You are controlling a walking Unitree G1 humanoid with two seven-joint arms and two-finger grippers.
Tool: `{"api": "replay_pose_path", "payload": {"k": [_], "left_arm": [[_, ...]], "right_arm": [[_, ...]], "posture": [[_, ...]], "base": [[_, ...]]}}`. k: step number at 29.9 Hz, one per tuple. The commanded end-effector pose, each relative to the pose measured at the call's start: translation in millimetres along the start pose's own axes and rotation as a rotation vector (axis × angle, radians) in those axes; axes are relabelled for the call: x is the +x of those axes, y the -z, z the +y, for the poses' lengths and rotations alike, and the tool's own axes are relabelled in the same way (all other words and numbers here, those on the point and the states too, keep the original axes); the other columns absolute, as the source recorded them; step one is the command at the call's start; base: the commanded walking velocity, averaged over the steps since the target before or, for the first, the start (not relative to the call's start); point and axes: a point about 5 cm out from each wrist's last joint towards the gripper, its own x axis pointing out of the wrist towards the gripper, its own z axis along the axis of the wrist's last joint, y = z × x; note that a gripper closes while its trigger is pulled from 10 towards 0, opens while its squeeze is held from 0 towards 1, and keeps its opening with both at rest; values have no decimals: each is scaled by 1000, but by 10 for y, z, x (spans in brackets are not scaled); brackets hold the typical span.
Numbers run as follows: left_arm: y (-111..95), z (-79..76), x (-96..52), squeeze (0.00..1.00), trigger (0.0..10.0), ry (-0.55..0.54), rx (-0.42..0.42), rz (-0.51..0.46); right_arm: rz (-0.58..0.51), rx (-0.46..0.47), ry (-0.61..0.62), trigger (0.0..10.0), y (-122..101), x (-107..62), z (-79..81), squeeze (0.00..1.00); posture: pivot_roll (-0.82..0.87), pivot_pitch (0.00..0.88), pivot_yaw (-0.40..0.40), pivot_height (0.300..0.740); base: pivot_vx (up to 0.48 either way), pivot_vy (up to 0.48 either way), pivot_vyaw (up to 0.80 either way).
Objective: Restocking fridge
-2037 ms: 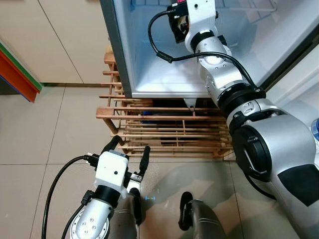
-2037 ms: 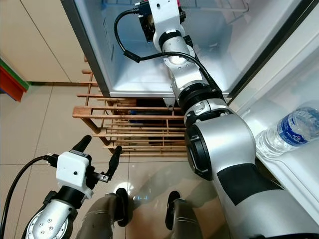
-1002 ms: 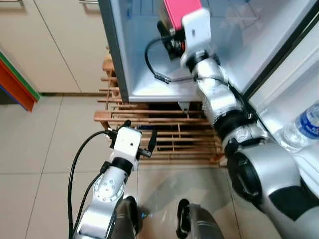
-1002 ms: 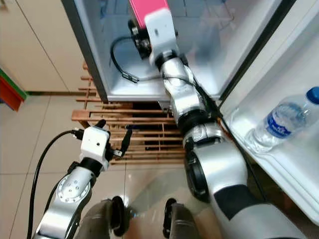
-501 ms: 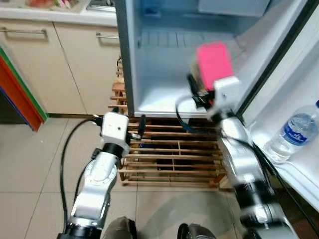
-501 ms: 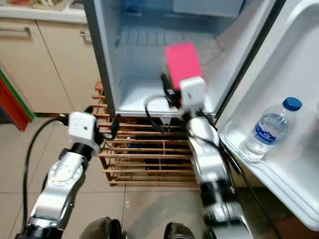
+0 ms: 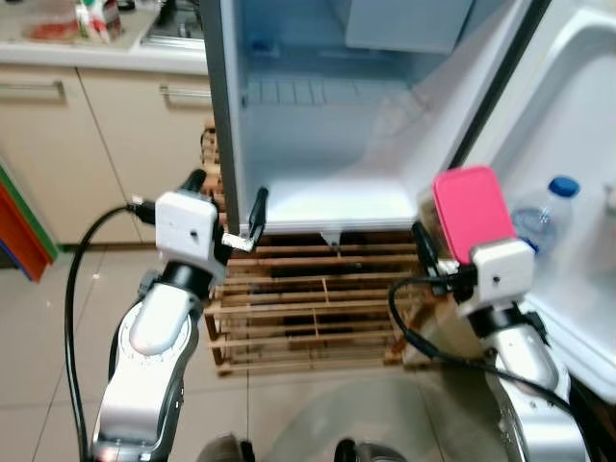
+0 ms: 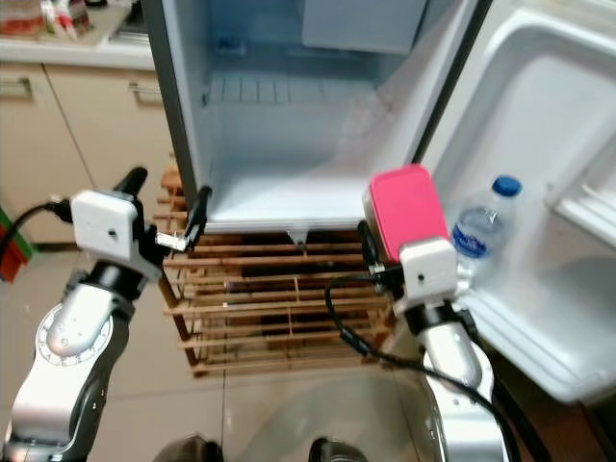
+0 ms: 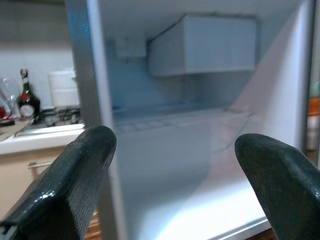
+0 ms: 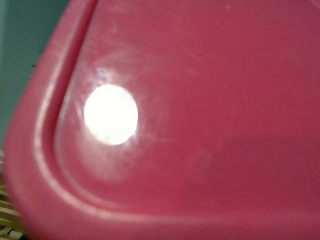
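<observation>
Holding a pink lidded container (image 7: pixel 471 211), the right gripper (image 7: pixel 445 258) is pinching it from below, with the box standing on its long axis, tilted slightly, just outside the fridge (image 7: pixel 327 125) opening and close to the door hinge line. From that gripper the open compartment lies forward and toward the robot's left; the bare white fridge floor (image 7: pixel 332 205) is sitting a little lower than the box and looks unobstructed, and the box has just been drawn out of the compartment. The right arm is the nearer one and is already carrying the load. The door shelf (image 8: pixel 539 318) with a water bottle (image 8: pixel 478 229) is just beside the container on its right, leaving little room that way. The left gripper (image 7: pixel 228 207) is hovering with fingers spread and empty by the fridge's left wall edge (image 7: pixel 219 106), above the wooden rack (image 7: pixel 308 308). The freezer box (image 9: pixel 202 44) overhead is limiting height inside.
</observation>
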Motion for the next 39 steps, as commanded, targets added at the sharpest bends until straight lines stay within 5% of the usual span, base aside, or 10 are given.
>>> {"api": "replay_pose_path", "payload": {"k": [1,8,30,39], "left_arm": [[76,-12,-55,0,10000,-6,-1,43],[133,22,-141,0,10000,-18,-10,75],[163,-54,141,0,10000,54,102,83],[168,-114,178,0,10000,92,65,86]], "right_arm": [[17,-3,-13,0,-23,-22,-30,0],[55,3,-8,0,-13,-72,-58,0],[60,55,-44,0,11,274,106,0],[60,56,-49,0,23,328,138,0]], "posture": [[5,0,-80,740],[-4,0,-77,740],[0,0,-53,740],[-3,0,-41,740]], "base": [[0,0,0],[95,0,0],[419,137,0],[353,0,0]]}}
